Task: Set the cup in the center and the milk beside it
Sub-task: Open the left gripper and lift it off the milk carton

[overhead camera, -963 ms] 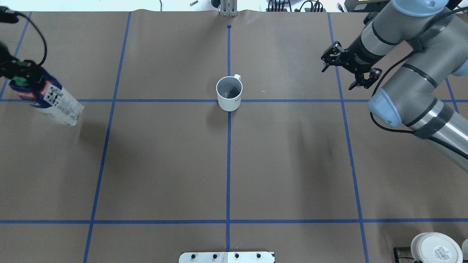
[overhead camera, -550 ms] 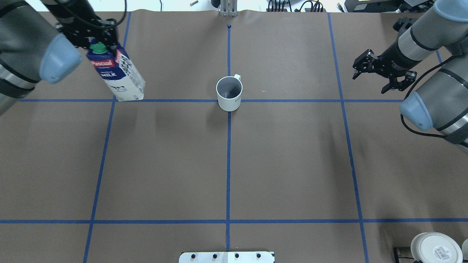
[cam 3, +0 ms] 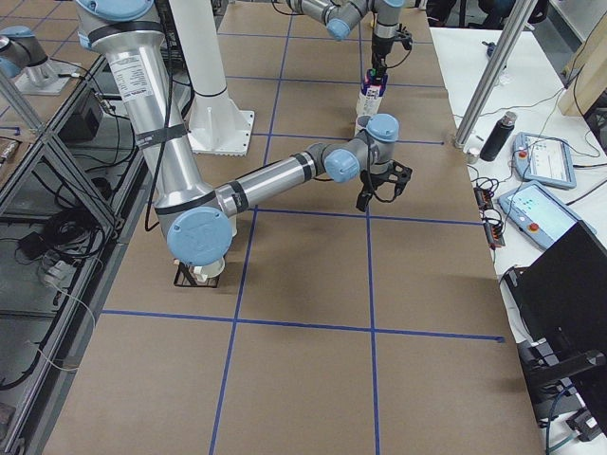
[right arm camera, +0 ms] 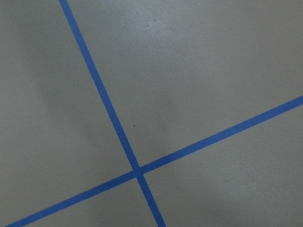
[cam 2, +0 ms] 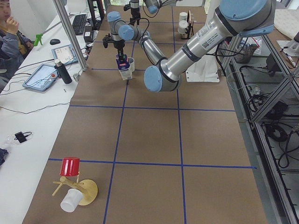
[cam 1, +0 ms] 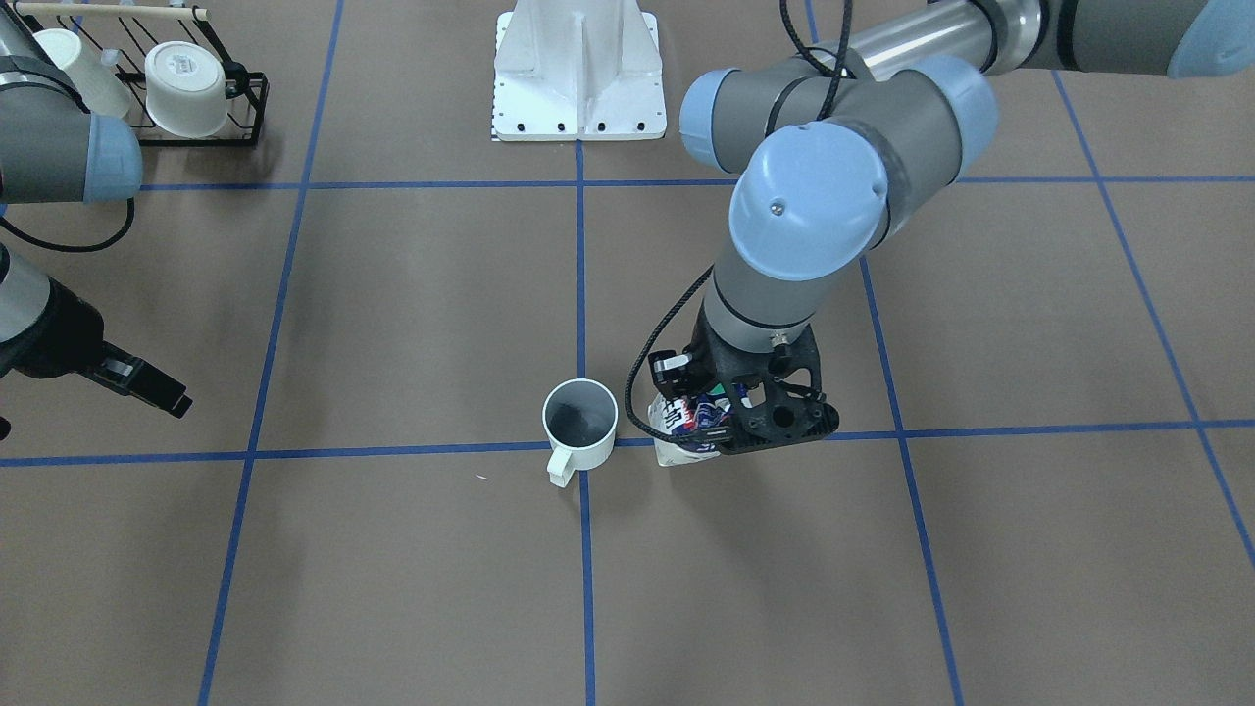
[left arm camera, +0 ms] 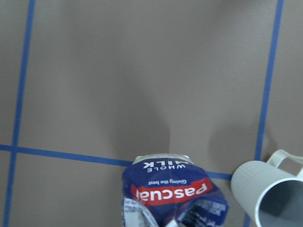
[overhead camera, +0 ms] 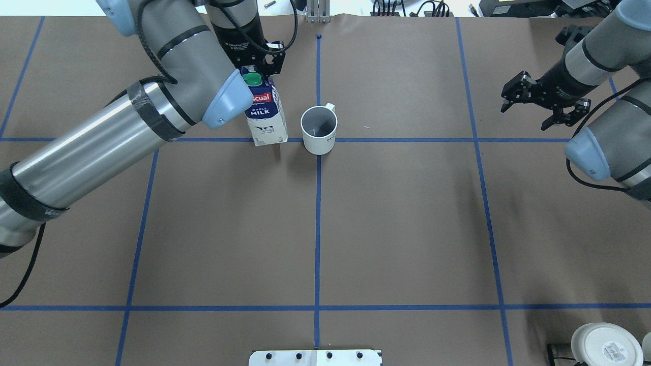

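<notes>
1. My left gripper (overhead camera: 257,71) is clamped on the top of the milk (overhead camera: 266,117), one finger on each side just under the green cap. The carton hangs from it upright, long axis vertical or close to it.
2. The cup (overhead camera: 319,129) stands upright on the table (overhead camera: 407,229), where the centre blue tape line (overhead camera: 318,229) meets a cross line. Its handle points away from me and a little to my right. I judge that half of the task done.
3. The milk is just beside the cup, on my left of it, with a narrow gap between them. Its base is over the same cross line that the cup sits on.
4. My wrist camera looks down the carton's face and hides the bottom edge. I cannot tell whether the base is resting on the table or hanging just above it.
5. What the next move turns on is that the cup lies to the right of my left gripper, very near. I judge that lowering and letting go should be straight up and down, with no drift rightward, or the carton could knock the cup off centre.
6. My right gripper (overhead camera: 524,118) is spread wide and holds nothing. It hovers well apart from both things, far out on my right, so the left arm is the one placed to finish.
</notes>
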Motion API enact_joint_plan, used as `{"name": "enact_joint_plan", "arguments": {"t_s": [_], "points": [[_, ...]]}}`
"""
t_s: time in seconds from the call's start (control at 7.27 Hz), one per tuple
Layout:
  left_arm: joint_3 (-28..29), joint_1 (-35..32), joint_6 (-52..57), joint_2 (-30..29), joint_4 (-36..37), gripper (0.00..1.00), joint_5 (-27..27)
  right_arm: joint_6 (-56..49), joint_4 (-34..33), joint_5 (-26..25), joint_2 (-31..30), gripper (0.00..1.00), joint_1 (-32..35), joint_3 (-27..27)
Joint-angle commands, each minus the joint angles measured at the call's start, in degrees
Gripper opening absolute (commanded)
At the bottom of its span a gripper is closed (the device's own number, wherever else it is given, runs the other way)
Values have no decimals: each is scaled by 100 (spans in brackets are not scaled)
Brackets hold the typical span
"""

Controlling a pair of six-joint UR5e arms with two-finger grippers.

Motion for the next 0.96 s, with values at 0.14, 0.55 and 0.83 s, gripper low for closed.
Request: {"name": "enact_joint_plan", "arguments": {"t_s": [0.14, 0.55, 0.83], "points": [[124, 122, -220, -35, -300, 98, 48, -7, 2, -8, 5, 100, -2, 2], [-1451, -299, -53, 1136, -212, 98, -22, -7, 11, -34, 75, 100, -29, -103], [-2824, -1087, 717, 2551, -229, 98, -765, -120, 11, -51, 84, 100, -38, -104]]}}
